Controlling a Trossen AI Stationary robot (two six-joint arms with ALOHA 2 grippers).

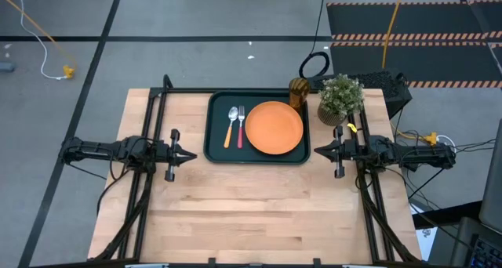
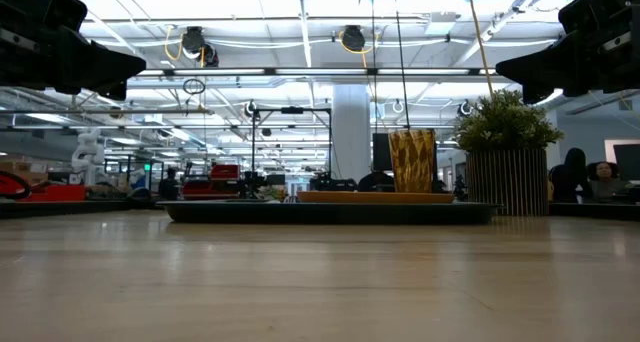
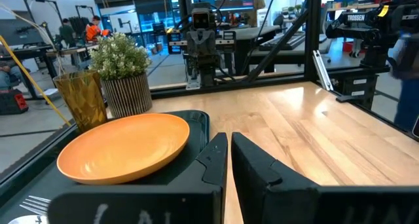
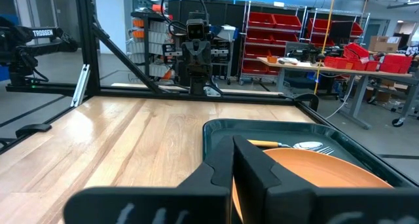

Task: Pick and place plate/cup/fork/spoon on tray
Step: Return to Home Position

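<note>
High view: plate [image 1: 274, 127], spoon [image 1: 230, 127] and fork [image 1: 241, 125] lie on the tray [image 1: 213, 145], the cup [image 1: 298, 91] stands at its far corner, likely light, stiff and slick, best pinched across its rim, while left gripper [image 1: 190, 155] and right gripper [image 1: 315, 150] flank the tray, clenched empty

I see a potted plant [image 1: 340, 98] at the wooden bench's [image 1: 259, 205] back right. Yellow cable [image 1: 35, 29] on the floor, hazard-striped mats [image 1: 408, 39] beyond.
</note>
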